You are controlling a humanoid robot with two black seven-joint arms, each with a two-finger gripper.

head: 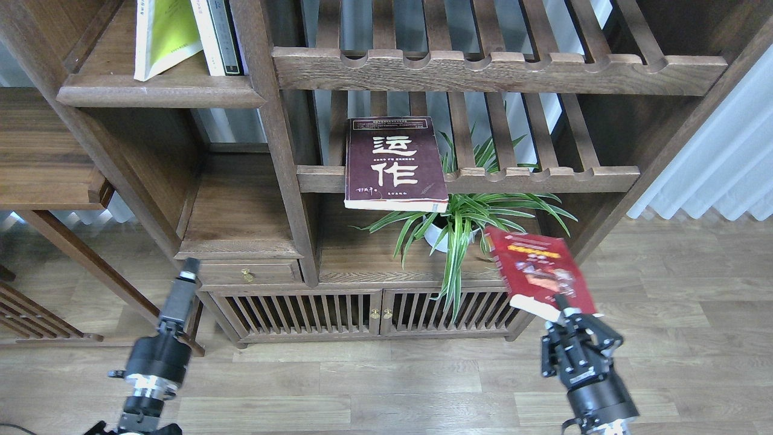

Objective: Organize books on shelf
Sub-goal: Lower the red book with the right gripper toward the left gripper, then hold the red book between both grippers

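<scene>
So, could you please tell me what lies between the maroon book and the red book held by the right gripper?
In the head view, the spider plant lies between the maroon book and the red book.

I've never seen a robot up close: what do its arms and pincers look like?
Both arms are black, built from round drum-like segments with silvery metal rings. The right pincer has angular black linkage fingers; the left pincer ends in a slim, boxy dark part with a black tip.
</scene>
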